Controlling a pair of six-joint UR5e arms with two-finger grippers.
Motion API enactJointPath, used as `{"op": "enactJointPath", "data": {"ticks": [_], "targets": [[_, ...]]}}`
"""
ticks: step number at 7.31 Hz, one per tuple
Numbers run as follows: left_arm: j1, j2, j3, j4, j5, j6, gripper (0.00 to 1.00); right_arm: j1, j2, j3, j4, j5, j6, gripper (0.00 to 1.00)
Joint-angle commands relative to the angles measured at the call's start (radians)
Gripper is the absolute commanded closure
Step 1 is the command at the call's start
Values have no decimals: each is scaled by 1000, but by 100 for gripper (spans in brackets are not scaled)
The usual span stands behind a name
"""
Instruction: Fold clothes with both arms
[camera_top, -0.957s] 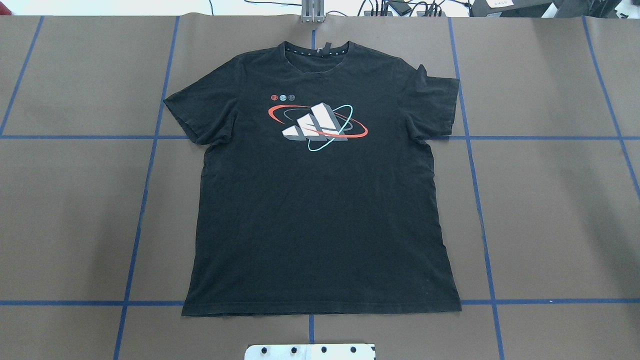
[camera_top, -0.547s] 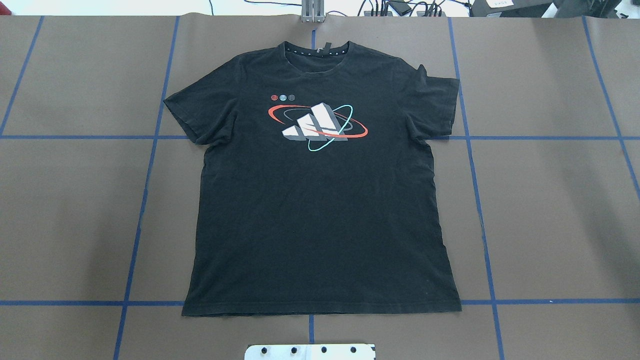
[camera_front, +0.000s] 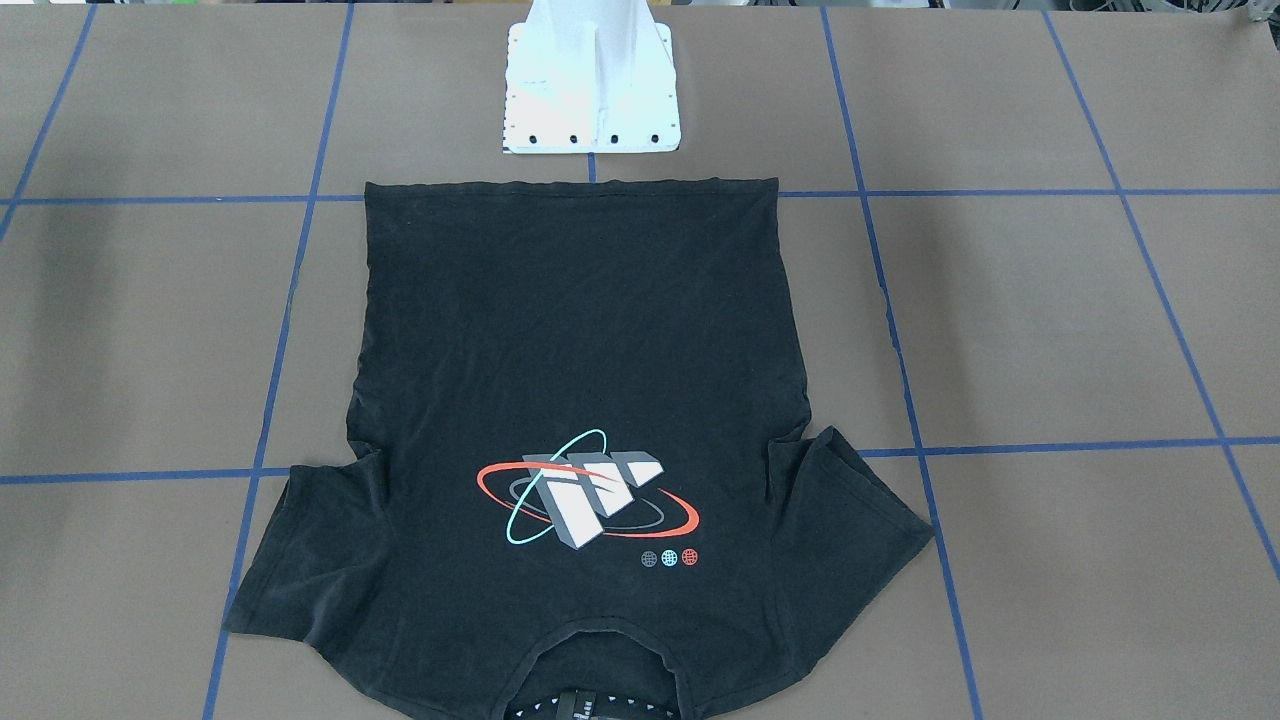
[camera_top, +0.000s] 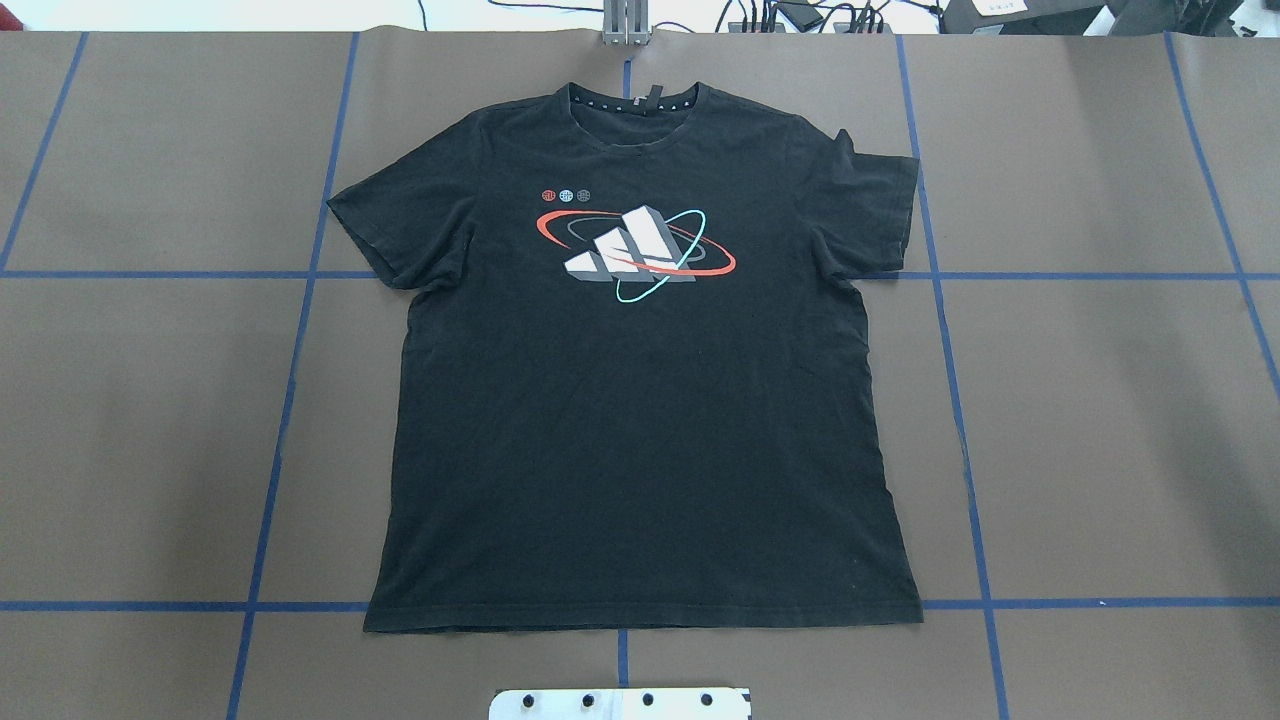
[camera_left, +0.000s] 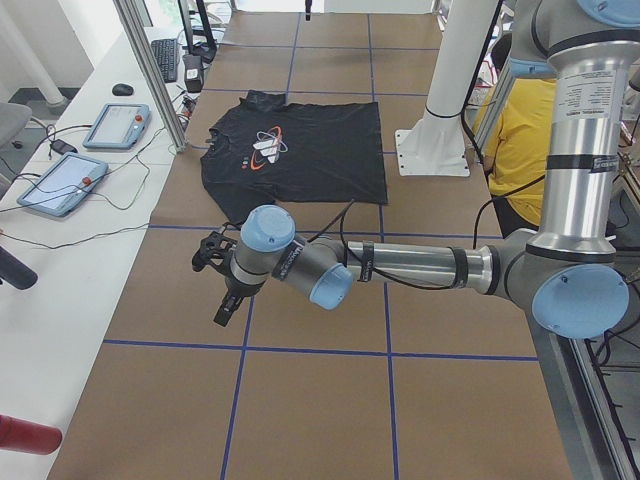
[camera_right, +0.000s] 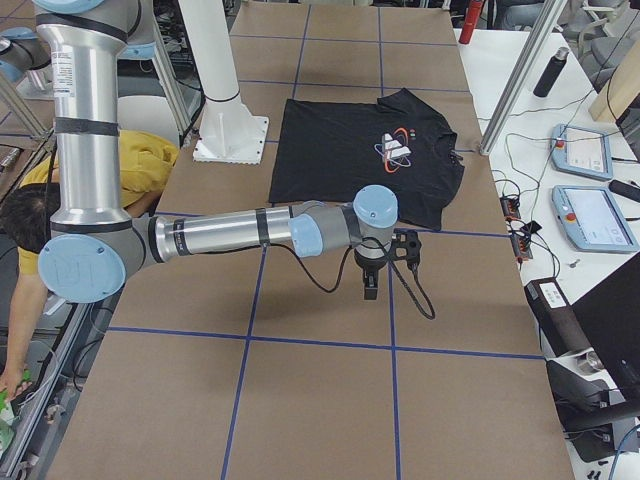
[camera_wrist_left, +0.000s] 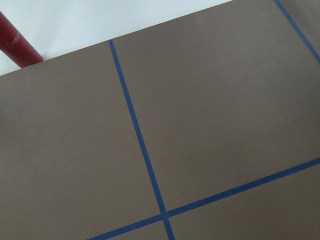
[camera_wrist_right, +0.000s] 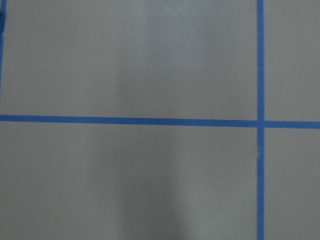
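One T-shirt between left gripper and right gripper

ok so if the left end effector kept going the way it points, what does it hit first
The left end effector would probably meet bare brown table paper near a blue tape cross; its wrist view shows little else. The T-shirt lies well aside.
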Motion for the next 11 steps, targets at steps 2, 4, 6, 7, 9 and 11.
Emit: {"op": "enactJointPath", "data": {"ticks": [2, 4, 6, 7, 9, 11], "targets": [[0, 13, -12, -9, -28, -1, 0, -83, 155, -193, 125, 15, 17, 0], [0, 14, -15, -10, -26, -1, 0, -161, 424, -435, 131, 10, 144, 0], [0, 6, -17, -9, -25, -1, 0, -229, 566, -548, 133, -5, 281, 3], [0, 3, -18, -9, -20, -1, 0, -235, 660, -652, 133, -5, 283, 7], [0, 3, -46, -7, -19, -1, 0, -246, 846, -931, 228, -5, 290, 28], [0, 4, -57, -7, -17, -1, 0, -272, 858, -1073, 550, 2, 420, 43]]}}
